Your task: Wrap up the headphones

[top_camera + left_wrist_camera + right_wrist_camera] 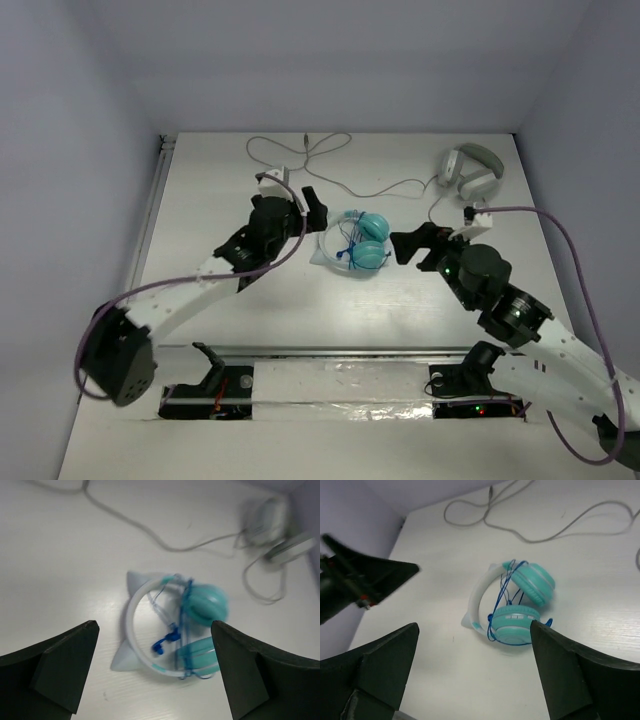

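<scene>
Headphones [355, 243] flat on the table [250, 300], blue cable [345, 252] looped over the ear cups [371, 238], midway between left gripper [310, 208] and right gripper [406, 247]. Both pincers released, jaws spread wide, grasping nothing, well above the headset without touching.

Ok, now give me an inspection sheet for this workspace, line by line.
Surface: white table, no spills seen.
Job's things: teal headphones lying flat mid-table.
Clutter: grey-white headphones at the far right corner.
Grippers: left gripper and right gripper flank the teal headphones, jaws open, holding nothing.
Cables: blue cable looped over the teal ear cups; grey cable trailing loose across the far side.
Surroundings: pale walls on three sides.
</scene>
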Controlling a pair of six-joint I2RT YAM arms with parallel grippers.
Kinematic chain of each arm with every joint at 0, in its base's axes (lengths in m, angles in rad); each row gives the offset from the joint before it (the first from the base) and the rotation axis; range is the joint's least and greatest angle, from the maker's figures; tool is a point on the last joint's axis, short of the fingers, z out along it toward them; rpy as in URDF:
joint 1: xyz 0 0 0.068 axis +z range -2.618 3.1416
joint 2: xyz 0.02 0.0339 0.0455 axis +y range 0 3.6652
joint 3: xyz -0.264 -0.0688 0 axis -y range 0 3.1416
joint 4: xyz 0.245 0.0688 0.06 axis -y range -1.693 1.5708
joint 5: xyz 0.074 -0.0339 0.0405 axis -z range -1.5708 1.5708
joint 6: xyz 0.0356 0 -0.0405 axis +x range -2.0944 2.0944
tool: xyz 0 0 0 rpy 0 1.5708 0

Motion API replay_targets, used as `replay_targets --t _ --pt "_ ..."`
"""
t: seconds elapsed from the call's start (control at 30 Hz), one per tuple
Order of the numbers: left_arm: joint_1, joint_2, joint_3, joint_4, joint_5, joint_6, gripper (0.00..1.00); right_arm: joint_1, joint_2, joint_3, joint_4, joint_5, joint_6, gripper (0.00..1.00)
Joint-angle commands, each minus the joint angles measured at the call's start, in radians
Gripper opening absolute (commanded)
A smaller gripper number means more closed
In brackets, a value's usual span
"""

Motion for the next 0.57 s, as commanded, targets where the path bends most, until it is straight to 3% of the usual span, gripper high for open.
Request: replay_targets --t 0.0,0.03,0.23,0.4,0.53 --pt "-0.026 -0.179 -0.034 0.053 -0.046 -0.022 0.94 -0.005 -0.077 0.083 -0.027 0.122 -0.005 1.0" --pt "-0.037 -0.26 -0.053 0.065 -0.035 -0.021 0.99 -0.005 -0.085 0.097 -0.044 0.131 -0.014 1.0" --pt "-0.037 -0.432 -0.009 -0.039 0.026 0.016 0.99 -0.005 -0.166 0.177 -0.14 0.128 -0.062 1.0" --pt "-0.037 -0.433 0.032 -0.107 0.107 0.039 0.99 -0.005 -0.203 0.165 -0.136 0.097 -0.048 1.0" --pt "-0.037 -0.423 0.019 -0.119 0.091 0.024 0.99 -0.005 -0.177 0.175 -0.133 0.065 -0.031 1.0"
